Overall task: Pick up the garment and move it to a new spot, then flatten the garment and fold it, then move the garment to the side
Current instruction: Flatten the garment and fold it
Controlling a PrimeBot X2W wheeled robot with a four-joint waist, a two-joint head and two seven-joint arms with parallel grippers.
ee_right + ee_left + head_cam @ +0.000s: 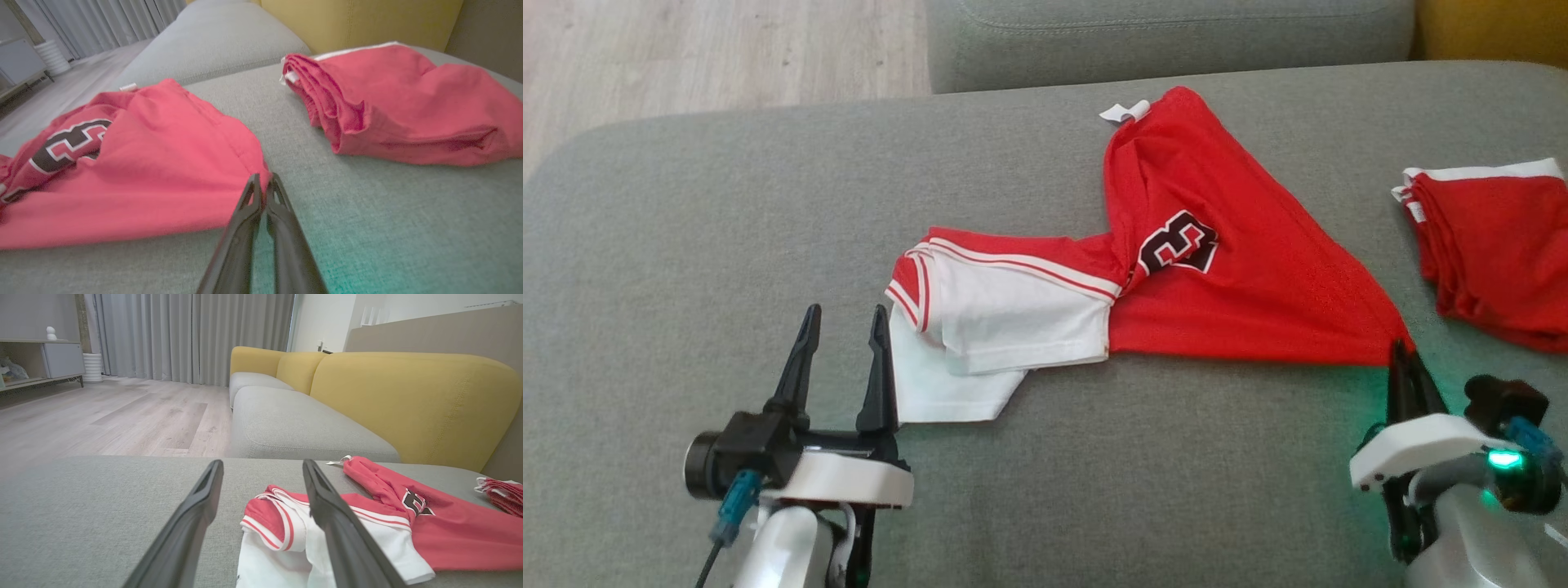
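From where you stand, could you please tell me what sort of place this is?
Probably a home living room: a sofa with yellow backs, long grey curtains, and a wooden floor.

Head overhead, wrists low, common garment [1241, 278]

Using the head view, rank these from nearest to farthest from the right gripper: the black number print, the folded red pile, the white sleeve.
1. folded red pile, just beyond the right gripper, to its right.
2. black number print, in the middle of the garment, to the left.
3. white sleeve, at the garment's far left end, beside the left gripper.
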